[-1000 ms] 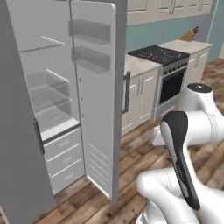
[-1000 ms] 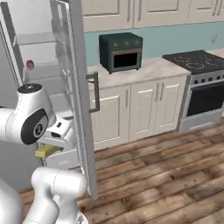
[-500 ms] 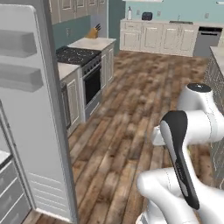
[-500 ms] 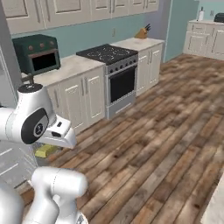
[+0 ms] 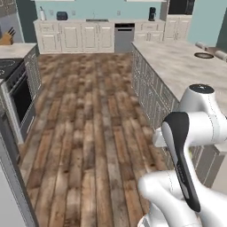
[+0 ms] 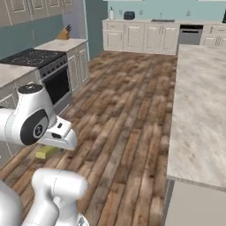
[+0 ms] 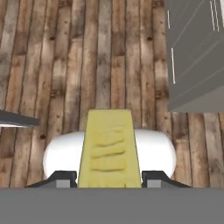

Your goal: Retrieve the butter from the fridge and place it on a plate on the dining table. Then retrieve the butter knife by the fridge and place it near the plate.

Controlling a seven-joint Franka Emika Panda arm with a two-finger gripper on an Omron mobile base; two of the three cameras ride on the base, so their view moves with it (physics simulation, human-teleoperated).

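The pincer (image 7: 107, 178) was closed on the butter (image 7: 109, 148), a pale yellow stick jutting straight out between its two dark tips, carried above a wooden floor. In the right base view the butter (image 6: 47, 152) hung just below the hand. A long beige stone top (image 6: 207, 114) lay well off to the pincer's right. This looked like the carrying step, fridge to table. Next, the butter would need bringing over the plate, which I could not pick out.

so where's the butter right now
The butter sits between the gripper fingers in the hand view, above the wooden floor. In the right base view it shows as a yellow block under the hand, lower left.
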